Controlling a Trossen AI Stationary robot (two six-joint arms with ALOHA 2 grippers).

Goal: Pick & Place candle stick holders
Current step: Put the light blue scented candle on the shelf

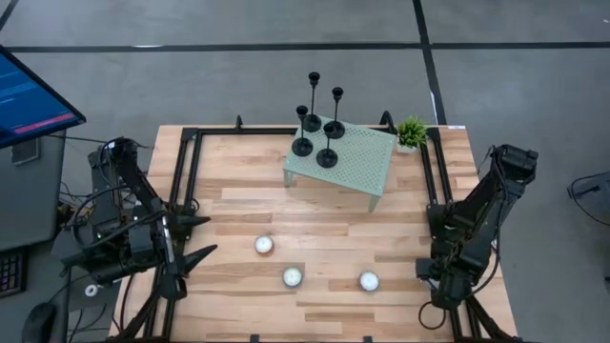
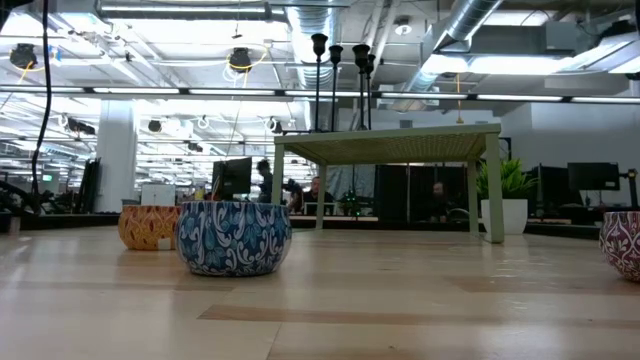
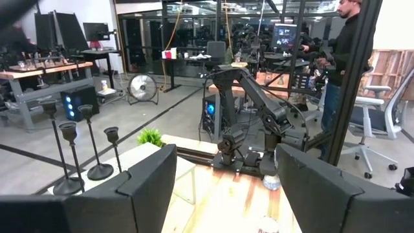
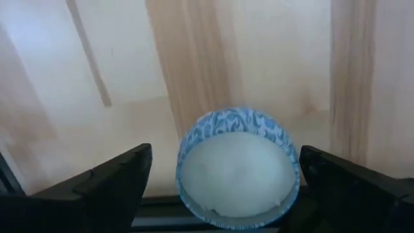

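Candle stick holders (image 1: 318, 124): four black holders stand upright in a tight group on the small green stand (image 1: 367, 164), at its 10 o'clock corner. Their bases are almost touching; the nearest one to the table's front is at about (image 1: 327, 157).
Green stand: it sits at 12 o'clock on the wooden table (image 1: 229, 210), raised on thin legs. A small plant (image 1: 412, 131) is just beside its 2 o'clock corner.
Candles: three small round candles lie at 6 o'clock on the table, one at (image 1: 264, 245), one at (image 1: 293, 277), one at (image 1: 369, 281).
Left gripper (image 1: 195, 240): at 8 o'clock, fingers spread apart, holding nothing, well apart from the holders.
Right gripper (image 4: 223, 184): at 4 o'clock, pointing down over a blue-patterned candle (image 4: 236, 169), fingers wide on both sides, not touching it.
Risk, crowding: I think a gripper closing on one thin stem can push a neighbour and make it fall.
Risk, height: the holders are tall and narrow, so a tilted lift can tip them from the stand.
Risk, wrong thing: the right gripper is over a candle; closing here takes the wrong object.
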